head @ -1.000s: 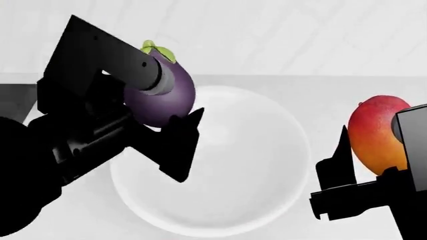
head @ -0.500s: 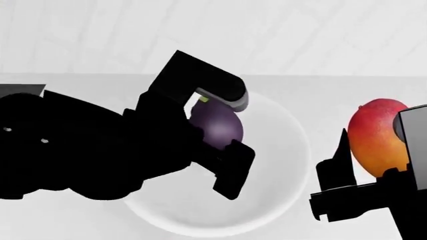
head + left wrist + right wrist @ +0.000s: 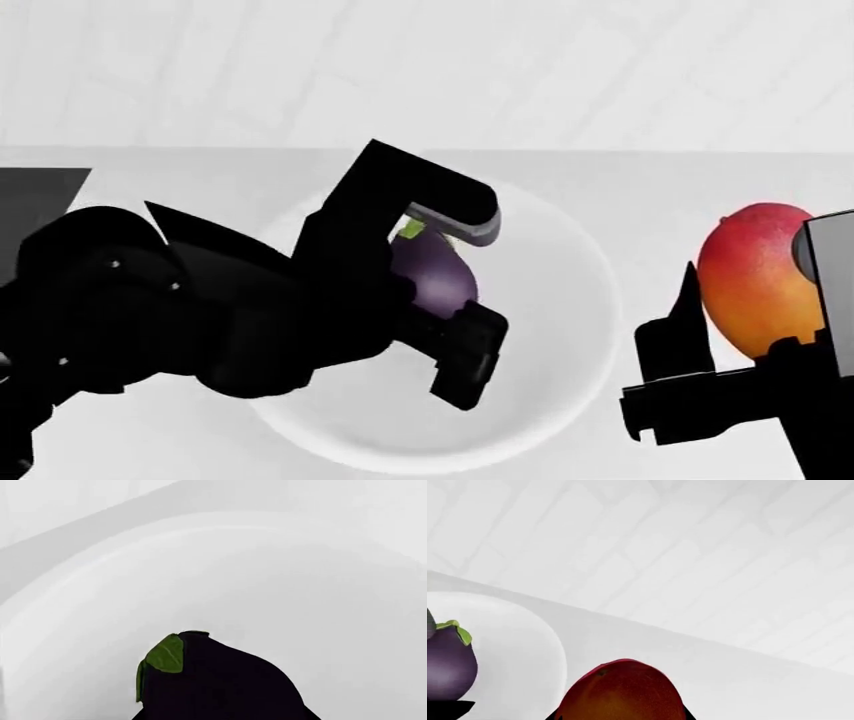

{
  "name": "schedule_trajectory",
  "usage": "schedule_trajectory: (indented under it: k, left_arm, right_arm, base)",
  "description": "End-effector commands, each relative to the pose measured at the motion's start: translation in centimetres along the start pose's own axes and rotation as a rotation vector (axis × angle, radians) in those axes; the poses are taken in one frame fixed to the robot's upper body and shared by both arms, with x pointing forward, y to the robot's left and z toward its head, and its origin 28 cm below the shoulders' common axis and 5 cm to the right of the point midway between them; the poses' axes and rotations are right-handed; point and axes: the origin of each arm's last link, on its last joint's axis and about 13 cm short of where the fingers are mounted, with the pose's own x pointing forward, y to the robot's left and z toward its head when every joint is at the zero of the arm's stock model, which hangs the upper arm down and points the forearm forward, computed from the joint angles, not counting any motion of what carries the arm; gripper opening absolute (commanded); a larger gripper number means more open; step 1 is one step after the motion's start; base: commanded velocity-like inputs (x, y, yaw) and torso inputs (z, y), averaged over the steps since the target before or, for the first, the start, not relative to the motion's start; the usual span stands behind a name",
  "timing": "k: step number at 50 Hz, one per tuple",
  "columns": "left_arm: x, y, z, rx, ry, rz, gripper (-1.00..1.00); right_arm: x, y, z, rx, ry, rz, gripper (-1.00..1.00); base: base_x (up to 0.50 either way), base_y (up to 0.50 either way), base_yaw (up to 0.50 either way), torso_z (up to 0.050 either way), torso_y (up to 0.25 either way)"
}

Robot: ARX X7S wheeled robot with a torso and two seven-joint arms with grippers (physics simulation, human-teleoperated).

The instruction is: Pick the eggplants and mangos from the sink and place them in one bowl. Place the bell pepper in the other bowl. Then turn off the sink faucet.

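Nearest the camera in the head view, the right hand [image 3: 747,330] sits at the lower right, clear of the bowl. Its black fingers [image 3: 678,335] are clamped on the mango [image 3: 758,278], which stands upright between them, red at the top and orange lower down. The mango is held above the pale tabletop [image 3: 667,170], just beside the bowl's right rim and not over the bowl. The right wrist view shows the mango's red top [image 3: 620,692] rising from the bottom edge, with the tabletop and a tiled wall [image 3: 694,545] beyond it.

Further in, the left arm reaches across from the left side of the head view. The left hand [image 3: 447,290] is positioned over the white bowl [image 3: 574,290], closed around the eggplant [image 3: 438,275]. One finger, with a grey pad, lies across the eggplant's capped end; the other finger [image 3: 467,355] presses its lower side. The eggplant is purple, its green cap [image 3: 412,228] pointing toward the far side. It hangs inside the bowl's outline; whether it touches the bowl's floor cannot be told from these views.

The left wrist view shows the eggplant [image 3: 220,685] as a dark mass with its green cap [image 3: 163,655], and the bowl's white curved wall [image 3: 267,570] behind it. The right wrist view also catches the eggplant [image 3: 450,662] over the bowl [image 3: 527,645].

Beyond the bowl, the tabletop meets the pale tiled wall [image 3: 467,70]. A dark edge [image 3: 40,195] shows at far left.
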Motion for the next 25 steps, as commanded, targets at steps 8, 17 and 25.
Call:
schedule_trajectory:
  k: [8,17,25]
  left_arm:
    - [0.1,-0.1,0.8,-0.022,-0.008,-0.014,1.00]
    - [-1.4,-0.1,2.2,-0.042,-0.056,-0.025,1.00]
    - [-5.3,-0.1,3.8,-0.036,-0.159,-0.022,1.00]
  right_arm:
    - [0.1,-0.1,0.2,0.009,-0.020,-0.009,-1.00]
    - [0.1,-0.1,0.2,0.011,-0.036,-0.006,-1.00]
    - [0.1,-0.1,0.1,-0.004,-0.055,0.016,-1.00]
  base:
    - [0.00,0.00,0.00,0.000,0.000]
    - [0.00,0.00,0.00,0.001,0.000]
    - [0.00,0.00,0.00,0.000,0.000]
